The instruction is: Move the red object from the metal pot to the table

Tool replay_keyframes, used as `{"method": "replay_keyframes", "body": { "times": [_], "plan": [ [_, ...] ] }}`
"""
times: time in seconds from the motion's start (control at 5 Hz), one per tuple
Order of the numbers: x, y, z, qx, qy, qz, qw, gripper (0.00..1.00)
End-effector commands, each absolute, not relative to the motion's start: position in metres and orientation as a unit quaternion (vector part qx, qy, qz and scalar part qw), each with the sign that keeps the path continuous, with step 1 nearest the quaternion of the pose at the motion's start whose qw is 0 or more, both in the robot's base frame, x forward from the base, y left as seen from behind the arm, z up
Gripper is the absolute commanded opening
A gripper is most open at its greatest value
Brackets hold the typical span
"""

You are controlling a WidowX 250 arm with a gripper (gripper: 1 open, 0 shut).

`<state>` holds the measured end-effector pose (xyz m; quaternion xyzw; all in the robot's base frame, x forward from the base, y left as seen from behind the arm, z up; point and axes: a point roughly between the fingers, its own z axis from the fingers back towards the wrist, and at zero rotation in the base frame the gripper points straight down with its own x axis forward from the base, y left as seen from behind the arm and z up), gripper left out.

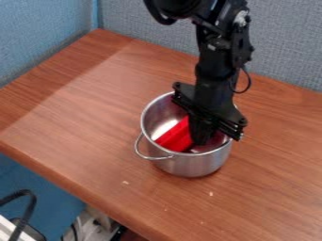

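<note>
The metal pot [176, 158] stands near the front right of the table [88, 89]. Inside it the red object [175, 137] leans on the pot's floor, its left end showing. My black gripper [202, 132] reaches straight down into the pot, and its fingers stand closed on the red object's right part. The fingertips and the block's far end are hidden behind the gripper body and the pot's rim.
The wood tabletop stretches bare to the left and back of the pot. Its rounded front edge runs close below the pot. A blue wall stands behind, and cables lie on the floor at the lower left.
</note>
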<state>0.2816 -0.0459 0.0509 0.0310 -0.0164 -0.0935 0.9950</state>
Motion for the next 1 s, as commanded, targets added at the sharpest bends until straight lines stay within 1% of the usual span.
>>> {"method": "replay_keyframes", "body": {
  "times": [0.0,0.2,0.8],
  "plan": [
    [0.2854,-0.0422,0.0634,0.036,-0.036,-0.093,0.994,1.0],
    [0.2845,-0.0404,0.0663,0.037,-0.036,-0.092,0.994,0.0],
    [0.2822,-0.0351,0.0732,0.041,-0.038,-0.089,0.995,0.0]
  ]
}}
